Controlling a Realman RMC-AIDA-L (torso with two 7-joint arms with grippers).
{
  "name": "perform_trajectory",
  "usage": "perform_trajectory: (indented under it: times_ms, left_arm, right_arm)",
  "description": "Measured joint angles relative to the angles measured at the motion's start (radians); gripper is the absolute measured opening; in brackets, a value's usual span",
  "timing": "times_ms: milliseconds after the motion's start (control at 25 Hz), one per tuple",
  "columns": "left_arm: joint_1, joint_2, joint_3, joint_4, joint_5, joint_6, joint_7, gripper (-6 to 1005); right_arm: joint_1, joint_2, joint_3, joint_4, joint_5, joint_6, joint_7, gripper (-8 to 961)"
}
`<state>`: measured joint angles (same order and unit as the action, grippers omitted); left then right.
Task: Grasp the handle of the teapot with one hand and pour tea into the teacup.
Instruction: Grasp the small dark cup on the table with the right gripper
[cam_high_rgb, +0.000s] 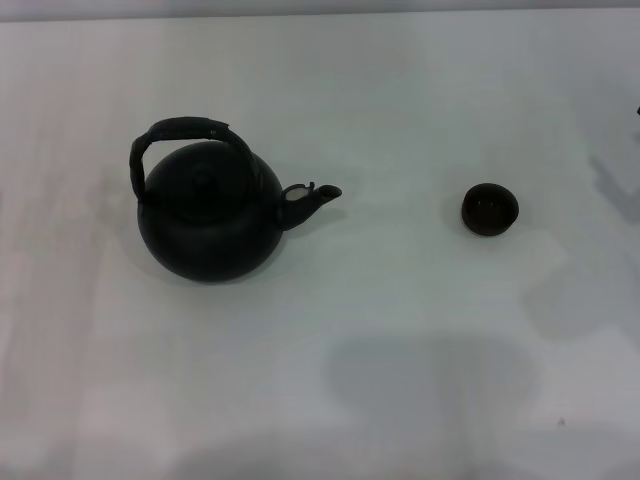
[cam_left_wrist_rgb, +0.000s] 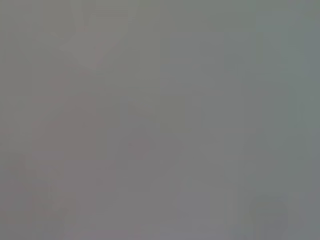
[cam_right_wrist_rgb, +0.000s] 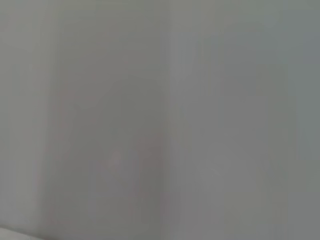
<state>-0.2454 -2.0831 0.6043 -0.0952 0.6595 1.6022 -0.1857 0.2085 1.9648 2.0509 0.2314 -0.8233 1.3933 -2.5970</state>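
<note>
The teapot (cam_high_rgb: 210, 222) sits upright on the left half of the white table (cam_high_rgb: 400, 100) in the head view, its round black body resting flat on the surface. Its handle (cam_high_rgb: 180, 135) arches over the top, leaning a little toward the left and far side, with the thicker wrapped part along the upper span. A small lid knob (cam_high_rgb: 203, 180) shows under the arch. The short curved spout (cam_high_rgb: 310, 200) points to the right, toward the teacup (cam_high_rgb: 490, 210).

The teacup stands alone on the right half of the table, well apart from the teapot, mouth up. Its inside looks dark brown; whether it holds any liquid cannot be told.

No brand, label or writing can be read on the pot, the cup or the table.

Neither hand appears in the head view, apart from a tiny dark sliver at the far right edge that cannot be identified. Nothing touches the handle or the cup. The left wrist view shows only a plain grey blur, and the right wrist view shows only a pale grey-white surface with a faint lighter strip in 1 corner; no fingers appear in either, so how far each gripper is open, and whether it holds anything, cannot be seen. Soft grey shadows fall on the near part of the table.
</note>
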Motion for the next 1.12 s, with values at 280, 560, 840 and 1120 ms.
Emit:
perform_trajectory:
  times_ms: [280,560,840,1120]
  left_arm:
    - [0.000,0.000,0.000,0.000,0.003,-0.001,-0.003,682]
    - [0.004,0.000,0.000,0.000,0.016,-0.001,-0.005,682]
    - [0.007,-0.002,0.000,-0.002,0.017,0.002,-0.006,682]
    - [0.004,-0.002,0.000,-0.002,0.029,0.003,-0.006,682]
  right_arm:
    - [0.001,-0.031,-0.029,0.022,-0.059,0.026,0.061,769]
    - [0.002,-0.050,-0.030,0.069,-0.133,0.033,0.138,771]
    - [0.000,-0.061,-0.029,0.138,-0.210,0.038,0.214,772]
    - [0.010,-0.073,-0.020,0.255,-0.403,0.026,0.388,774]
